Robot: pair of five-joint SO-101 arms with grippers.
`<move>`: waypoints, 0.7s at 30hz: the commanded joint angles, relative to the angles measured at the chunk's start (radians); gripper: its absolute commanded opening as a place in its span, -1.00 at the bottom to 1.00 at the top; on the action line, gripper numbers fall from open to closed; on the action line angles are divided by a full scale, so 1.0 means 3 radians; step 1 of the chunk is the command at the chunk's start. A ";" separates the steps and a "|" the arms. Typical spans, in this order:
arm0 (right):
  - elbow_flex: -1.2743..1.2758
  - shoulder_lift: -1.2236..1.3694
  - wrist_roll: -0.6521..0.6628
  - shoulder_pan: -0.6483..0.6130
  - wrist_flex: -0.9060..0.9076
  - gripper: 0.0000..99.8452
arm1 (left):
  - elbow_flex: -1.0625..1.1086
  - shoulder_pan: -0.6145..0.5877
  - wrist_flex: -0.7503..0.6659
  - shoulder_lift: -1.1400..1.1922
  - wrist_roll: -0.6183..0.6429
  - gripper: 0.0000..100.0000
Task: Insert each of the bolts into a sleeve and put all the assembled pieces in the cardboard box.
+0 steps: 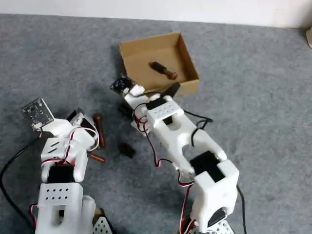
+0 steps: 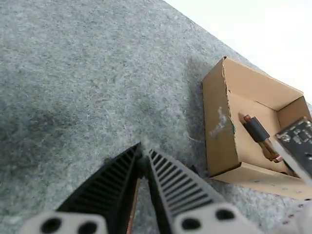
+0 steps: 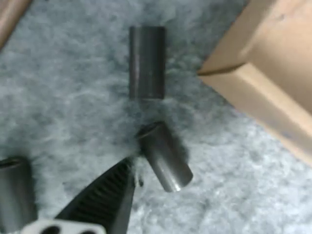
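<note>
The cardboard box (image 1: 129, 50) stands at the back of the table with one assembled piece (image 1: 163, 70) lying inside; the left wrist view shows the same box (image 2: 218, 122) and piece (image 2: 258, 132). My left gripper (image 2: 144, 152) is shut and empty near a copper bolt (image 2: 133, 207), which sits to the left of centre in the high view (image 1: 99, 127). A second bolt (image 1: 96, 157) lies by that arm. My right gripper (image 1: 142, 97) is open at the box's near left corner, with one finger (image 3: 114, 192) beside a tilted dark sleeve (image 3: 165, 157). Two more sleeves (image 3: 146, 61) (image 3: 14, 200) lie close by.
A loose black sleeve (image 1: 127, 150) lies on the grey carpet between the two arms. The box's corner (image 3: 253, 78) is close to the right gripper. Open carpet stretches to the right and far left.
</note>
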 commanded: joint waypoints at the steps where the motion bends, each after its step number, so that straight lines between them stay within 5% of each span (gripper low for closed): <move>1: -0.0008 -0.0023 0.0041 0.0095 -0.0059 0.36 | -0.0192 -0.0033 -0.0020 0.0008 0.0010 -0.98; 18: -0.0028 0.0473 0.0240 -0.0033 -0.0038 0.36 | -0.0192 -0.0033 -0.0020 0.0008 0.0010 -0.98; 21: -0.0028 0.0473 0.0245 -0.0033 -0.0038 0.22 | -0.0192 -0.0033 -0.0020 0.0008 0.0010 -0.98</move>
